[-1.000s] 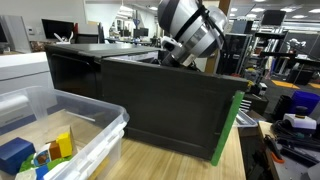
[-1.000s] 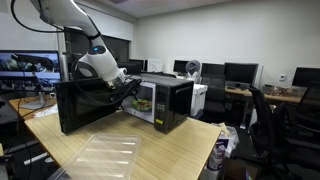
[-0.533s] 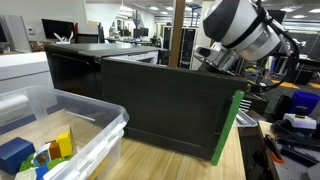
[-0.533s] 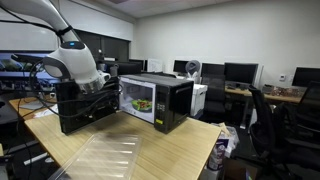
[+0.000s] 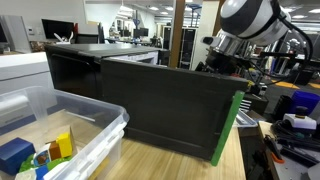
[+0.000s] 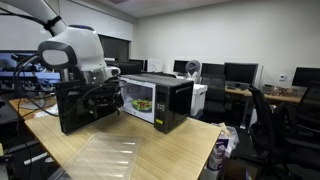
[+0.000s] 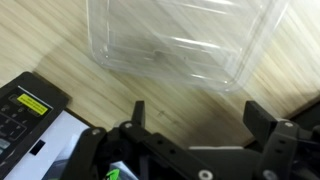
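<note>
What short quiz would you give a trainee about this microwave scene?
1. True or false: the door of the black microwave oven stands open.
2. The jaws of the black robot gripper are: A open and empty; B shut on the box; C out of sight.
3. Fill in: the clear plastic box lies on a ___ table.
Key: 1 true; 2 A; 3 wooden.

Office chair (image 6: 268, 108), monitors (image 6: 240, 72) behind wooden table (image 6: 170, 150).
</note>
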You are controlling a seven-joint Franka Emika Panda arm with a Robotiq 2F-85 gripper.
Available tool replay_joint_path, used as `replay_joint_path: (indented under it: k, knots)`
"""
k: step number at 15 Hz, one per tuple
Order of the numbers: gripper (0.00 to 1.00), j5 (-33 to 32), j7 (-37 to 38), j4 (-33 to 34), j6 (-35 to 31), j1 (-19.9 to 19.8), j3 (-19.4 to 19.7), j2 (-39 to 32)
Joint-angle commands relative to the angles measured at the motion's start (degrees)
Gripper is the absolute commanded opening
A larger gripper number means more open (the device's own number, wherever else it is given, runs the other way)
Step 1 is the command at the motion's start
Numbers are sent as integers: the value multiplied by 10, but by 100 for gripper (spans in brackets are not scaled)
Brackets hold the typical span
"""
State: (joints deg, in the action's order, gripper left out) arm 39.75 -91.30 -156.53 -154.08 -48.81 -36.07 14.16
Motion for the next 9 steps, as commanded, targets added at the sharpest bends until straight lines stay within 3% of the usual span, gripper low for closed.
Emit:
replay_joint_path:
  k: [1,3,4,7,9]
  knots:
    - [100,-56,128,40,156,12,13,97]
    - [100,-73,190,87,257,27,29,133]
    - [100,-129,253,105,278,126,128,127]
    - [100,-208,375,190,396,271,261,158]
    - [100,-225,415,230,448,358,321,169]
